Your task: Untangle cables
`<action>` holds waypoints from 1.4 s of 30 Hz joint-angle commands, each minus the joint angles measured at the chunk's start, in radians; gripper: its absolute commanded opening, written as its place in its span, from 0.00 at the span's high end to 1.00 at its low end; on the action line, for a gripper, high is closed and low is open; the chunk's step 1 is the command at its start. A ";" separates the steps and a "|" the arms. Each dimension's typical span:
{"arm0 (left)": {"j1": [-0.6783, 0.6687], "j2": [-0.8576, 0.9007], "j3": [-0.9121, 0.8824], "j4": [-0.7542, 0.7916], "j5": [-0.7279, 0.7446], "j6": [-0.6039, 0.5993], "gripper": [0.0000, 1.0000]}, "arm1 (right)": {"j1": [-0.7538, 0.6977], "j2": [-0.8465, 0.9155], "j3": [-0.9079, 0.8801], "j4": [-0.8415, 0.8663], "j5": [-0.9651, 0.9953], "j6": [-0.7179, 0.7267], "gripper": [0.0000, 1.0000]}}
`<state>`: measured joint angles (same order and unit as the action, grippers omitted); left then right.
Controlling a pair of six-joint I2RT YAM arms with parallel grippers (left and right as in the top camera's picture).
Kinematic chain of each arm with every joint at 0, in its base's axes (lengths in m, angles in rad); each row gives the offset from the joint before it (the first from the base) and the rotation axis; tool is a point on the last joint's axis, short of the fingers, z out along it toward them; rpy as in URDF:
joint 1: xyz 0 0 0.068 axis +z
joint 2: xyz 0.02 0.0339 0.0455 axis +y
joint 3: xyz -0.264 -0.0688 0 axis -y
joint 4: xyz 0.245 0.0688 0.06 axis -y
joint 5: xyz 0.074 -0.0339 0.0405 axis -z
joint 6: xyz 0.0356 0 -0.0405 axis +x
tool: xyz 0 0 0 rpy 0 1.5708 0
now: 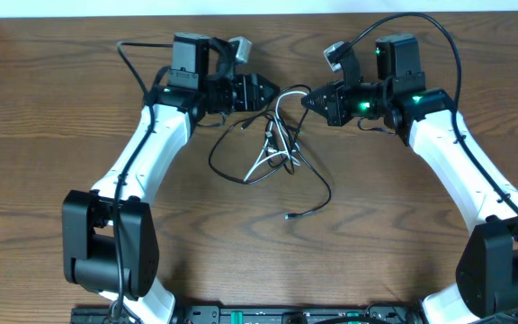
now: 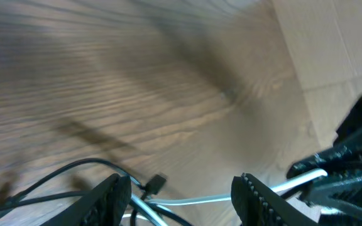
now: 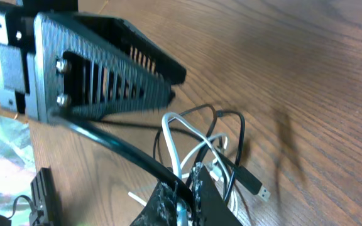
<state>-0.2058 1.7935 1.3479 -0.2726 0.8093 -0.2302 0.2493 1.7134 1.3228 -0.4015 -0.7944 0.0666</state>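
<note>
I see a dark brown wood-grain table (image 1: 52, 117) filling the overhead view. A white strip (image 1: 241, 7) runs beyond its far edge. On my left wrist view, a pale cardboard panel (image 2: 332, 44) borders the tabletop. Light soft, even; shadows faint.

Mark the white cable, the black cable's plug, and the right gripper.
white cable (image 3: 170, 141): right wrist view, left strand of its raised loop.
black cable's plug (image 3: 251, 182): right wrist view, the plug's black body.
right gripper (image 1: 306, 100): overhead view, at its closed fingertips.
</note>
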 commanded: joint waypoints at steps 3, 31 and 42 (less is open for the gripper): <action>0.022 0.002 0.002 -0.016 0.178 0.094 0.36 | -0.031 -0.019 0.005 0.000 -0.036 -0.015 0.99; -0.048 0.019 -0.002 -0.016 0.003 0.348 0.56 | -0.039 -0.019 0.005 -0.018 -0.035 -0.016 0.99; 0.005 -0.176 0.115 0.026 0.072 -0.274 0.93 | -0.039 0.003 0.005 -0.022 0.238 0.069 0.99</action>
<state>-0.2173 1.7515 1.4033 -0.2531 0.8604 -0.2592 0.2119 1.7134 1.3228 -0.4221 -0.6941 0.0696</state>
